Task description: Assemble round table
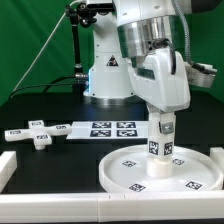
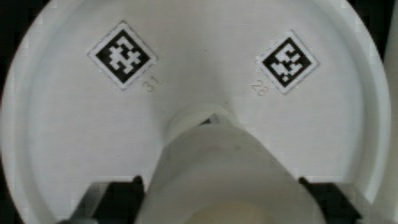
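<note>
The large rimmed round disc (image 1: 120, 172) lies flat on the black table at the front of the exterior view's right. It fills the wrist view (image 2: 199, 60) and shows two tags there. My gripper (image 1: 162, 120) is shut on the thick short cylinder (image 1: 161, 142) and holds it upright, its lower end at the disc's middle. In the wrist view the cylinder (image 2: 217, 165) sits between my dark fingers (image 2: 121, 198). The small cross-shaped piece (image 1: 40, 135) lies on the table at the exterior view's left, away from the gripper.
The marker board (image 1: 105, 129) lies flat behind the disc, between it and the robot base (image 1: 105, 75). White border rails run along the front edge (image 1: 60, 204) and the exterior view's left side (image 1: 6, 160). A green backdrop stands behind.
</note>
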Robot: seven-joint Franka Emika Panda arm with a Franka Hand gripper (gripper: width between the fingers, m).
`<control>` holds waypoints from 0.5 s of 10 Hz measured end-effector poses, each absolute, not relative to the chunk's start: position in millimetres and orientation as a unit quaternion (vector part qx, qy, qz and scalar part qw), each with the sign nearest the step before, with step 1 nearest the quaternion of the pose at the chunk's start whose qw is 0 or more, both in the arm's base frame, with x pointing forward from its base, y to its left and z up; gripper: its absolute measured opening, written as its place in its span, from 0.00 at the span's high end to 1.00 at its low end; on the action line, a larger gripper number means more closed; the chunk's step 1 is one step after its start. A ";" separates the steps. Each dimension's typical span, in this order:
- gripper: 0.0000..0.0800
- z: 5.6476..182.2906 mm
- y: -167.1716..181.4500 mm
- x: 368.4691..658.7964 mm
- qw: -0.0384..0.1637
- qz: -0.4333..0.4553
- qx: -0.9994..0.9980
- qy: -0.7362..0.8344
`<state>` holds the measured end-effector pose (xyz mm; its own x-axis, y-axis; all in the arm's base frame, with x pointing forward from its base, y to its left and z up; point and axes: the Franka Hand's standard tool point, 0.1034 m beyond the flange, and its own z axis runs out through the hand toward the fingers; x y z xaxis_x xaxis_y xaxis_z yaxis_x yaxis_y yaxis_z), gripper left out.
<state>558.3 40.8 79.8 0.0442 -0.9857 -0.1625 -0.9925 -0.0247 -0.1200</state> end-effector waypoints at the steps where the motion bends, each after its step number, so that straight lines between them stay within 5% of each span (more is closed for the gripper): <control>1: 0.49 79.6 40.4 558.5 0.103 0.018 -0.711 0.695; 5: 0.20 81.4 42.8 561.4 0.101 0.020 -0.773 0.626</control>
